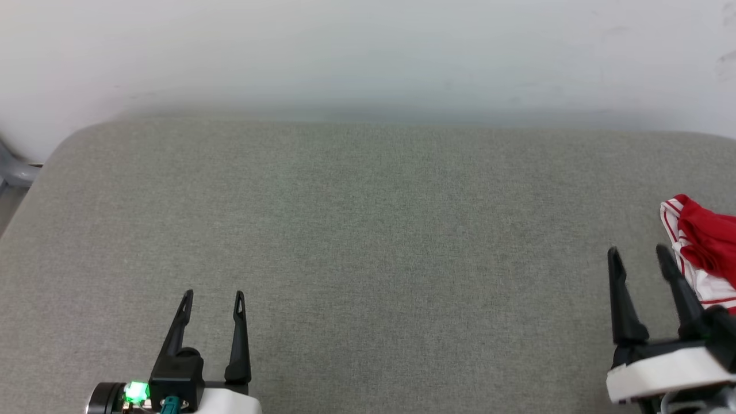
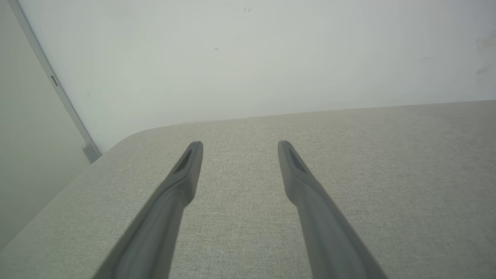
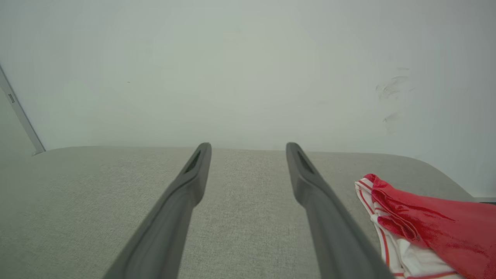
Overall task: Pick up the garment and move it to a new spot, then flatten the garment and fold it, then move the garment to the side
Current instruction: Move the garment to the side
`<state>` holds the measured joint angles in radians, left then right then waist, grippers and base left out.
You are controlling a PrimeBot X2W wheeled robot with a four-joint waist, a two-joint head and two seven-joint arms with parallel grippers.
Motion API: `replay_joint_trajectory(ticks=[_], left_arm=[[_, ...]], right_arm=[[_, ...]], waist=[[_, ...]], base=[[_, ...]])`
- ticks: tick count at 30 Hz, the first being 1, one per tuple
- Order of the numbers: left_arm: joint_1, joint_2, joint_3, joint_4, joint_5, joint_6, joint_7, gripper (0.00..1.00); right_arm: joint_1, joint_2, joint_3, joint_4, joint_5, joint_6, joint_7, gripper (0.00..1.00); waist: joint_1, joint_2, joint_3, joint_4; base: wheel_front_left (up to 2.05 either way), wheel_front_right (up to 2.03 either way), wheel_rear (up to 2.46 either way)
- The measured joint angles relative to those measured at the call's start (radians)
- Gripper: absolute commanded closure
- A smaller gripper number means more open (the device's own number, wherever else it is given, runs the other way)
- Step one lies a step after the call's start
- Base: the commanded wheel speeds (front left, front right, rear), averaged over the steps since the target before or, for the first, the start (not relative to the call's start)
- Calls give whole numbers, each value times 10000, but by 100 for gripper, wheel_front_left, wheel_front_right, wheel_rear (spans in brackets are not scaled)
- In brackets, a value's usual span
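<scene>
- Garment [image 1: 707,236]: a crumpled red heap with white cloth and red-and-white striped trim. It lies at the right edge of the grey fabric-covered tabletop [image 1: 368,230] and is cut off by the frame in the head view. Its folds are bunched, and no print can be made out.
- Right wrist view: the same heap lies to the lower right of this arm's fingers, red cloth draped over the white part. Faint scuff marks [image 3: 391,97] show on the pale wall [image 3: 232,69] above it.
- Left wrist view: bare grey fabric, a rounded tabletop corner, and a slanted grey strip [image 2: 58,89] where two wall faces meet.
- Left gripper [image 1: 214,294]: at the lower left of the head view, fingers spread and pointing up the frame, holding nothing. A green light [image 1: 135,392] glows on its wrist.
- Right gripper [image 1: 637,250]: at the lower right, fingers likewise spread and holding nothing, leaning slightly left. Its outer finger stands just beside the garment's white edge; whether they touch cannot be told.
</scene>
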<state>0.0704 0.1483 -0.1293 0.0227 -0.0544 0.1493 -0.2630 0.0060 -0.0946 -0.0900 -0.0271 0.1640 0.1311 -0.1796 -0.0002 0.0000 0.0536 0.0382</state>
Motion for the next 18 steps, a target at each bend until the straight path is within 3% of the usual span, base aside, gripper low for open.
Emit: replay_joint_trajectory(ticks=[18], left_arm=[[341, -98, 52, 213, 0, -456, 0, 0]], right_arm=[[1417, 374, 58, -130, -322, 0, -314, 0]], waist=[[1, 0, -451, 86]], base=[[0, 0, 0]])
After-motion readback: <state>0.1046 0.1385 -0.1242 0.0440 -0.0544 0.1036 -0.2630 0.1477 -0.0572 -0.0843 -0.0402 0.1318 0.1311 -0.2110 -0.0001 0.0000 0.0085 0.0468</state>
